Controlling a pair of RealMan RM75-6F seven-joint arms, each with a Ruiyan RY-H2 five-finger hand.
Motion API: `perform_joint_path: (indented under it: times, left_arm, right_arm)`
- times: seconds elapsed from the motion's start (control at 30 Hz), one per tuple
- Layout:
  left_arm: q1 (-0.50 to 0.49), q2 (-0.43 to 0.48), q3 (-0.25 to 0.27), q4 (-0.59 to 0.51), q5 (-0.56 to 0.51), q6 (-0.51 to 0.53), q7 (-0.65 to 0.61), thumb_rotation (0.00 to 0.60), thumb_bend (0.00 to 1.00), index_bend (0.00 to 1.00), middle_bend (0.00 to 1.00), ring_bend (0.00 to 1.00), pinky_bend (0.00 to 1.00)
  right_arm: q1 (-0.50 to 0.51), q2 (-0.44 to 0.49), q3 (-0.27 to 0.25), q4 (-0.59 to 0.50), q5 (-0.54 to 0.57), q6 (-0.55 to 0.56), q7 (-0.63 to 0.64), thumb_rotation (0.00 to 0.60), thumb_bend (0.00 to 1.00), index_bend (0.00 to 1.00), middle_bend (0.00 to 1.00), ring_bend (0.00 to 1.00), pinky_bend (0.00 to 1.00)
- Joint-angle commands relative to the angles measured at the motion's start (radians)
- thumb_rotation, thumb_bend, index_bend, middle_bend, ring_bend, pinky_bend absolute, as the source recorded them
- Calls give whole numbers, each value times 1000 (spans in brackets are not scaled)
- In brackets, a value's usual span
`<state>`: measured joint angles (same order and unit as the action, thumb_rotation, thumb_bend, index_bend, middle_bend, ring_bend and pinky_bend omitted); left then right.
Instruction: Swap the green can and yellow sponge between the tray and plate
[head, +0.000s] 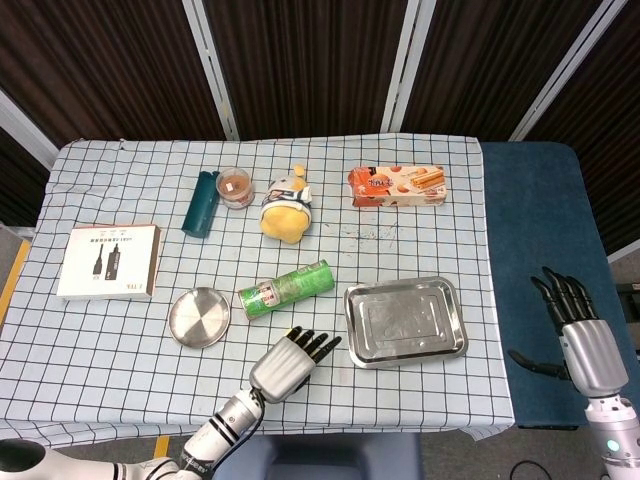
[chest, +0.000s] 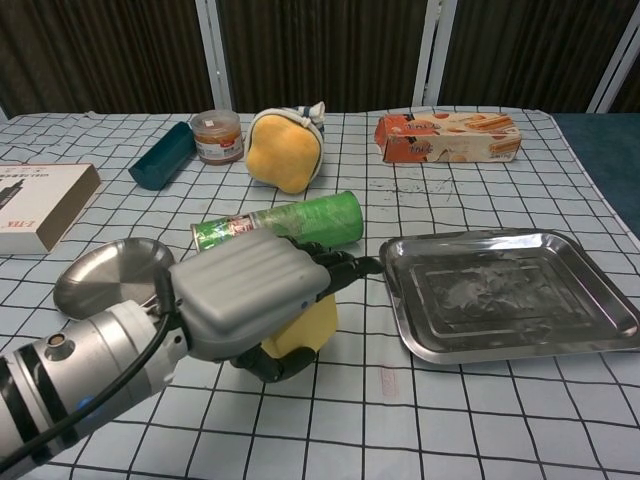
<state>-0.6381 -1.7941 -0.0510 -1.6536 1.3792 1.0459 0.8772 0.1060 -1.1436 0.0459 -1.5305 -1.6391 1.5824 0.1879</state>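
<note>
My left hand (chest: 255, 305) (head: 290, 360) holds the yellow sponge (chest: 308, 328) under its palm, just above the cloth, left of the steel tray (chest: 600, 300) (head: 405, 322). The head view hides the sponge beneath the hand. The green can (chest: 285, 222) (head: 287, 288) lies on its side on the cloth between the round metal plate (chest: 105, 272) (head: 199, 316) and the tray; both dishes are bare. My right hand (head: 580, 335) hangs open off the table's right side, over the blue surface.
At the back stand a yellow plush toy (head: 284, 208), a brown-lidded jar (head: 236, 187), a teal case (head: 200, 203) and an orange biscuit box (head: 398, 185). A white box (head: 109, 261) lies at the left.
</note>
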Motion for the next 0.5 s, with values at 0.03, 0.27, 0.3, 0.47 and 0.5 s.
perform_joint_path:
  times: [0.03,0.27,0.3,0.47,0.5]
  left_arm:
    - [-2,29,5,-33,-63,-27,26,600,479,0,41,81,453]
    - [-15,96,11,-150,-211,-44,125,600,428,0,0,0,256]
    - [-17,105,11,-165,-225,-43,129,600,426,0,0,0,244]
    - [-25,136,12,-205,-258,-24,124,600,411,0,0,0,188]
    - [-26,140,13,-209,-262,-22,119,600,409,0,0,0,180]
  right_arm:
    - [2,0,0,-1,2,-5,-2,600,60,0,0,0,0]
    - [4,0,-5,-4,-3,-13,-7,600,60,0,0,0,0]
    - [4,0,-5,-4,-3,-14,-7,600,60,0,0,0,0]
    - [6,2,-8,-8,-3,-23,-12,600,60,0,0,0,0]
    - [7,2,-8,-8,-3,-24,-13,600,60,0,0,0,0]
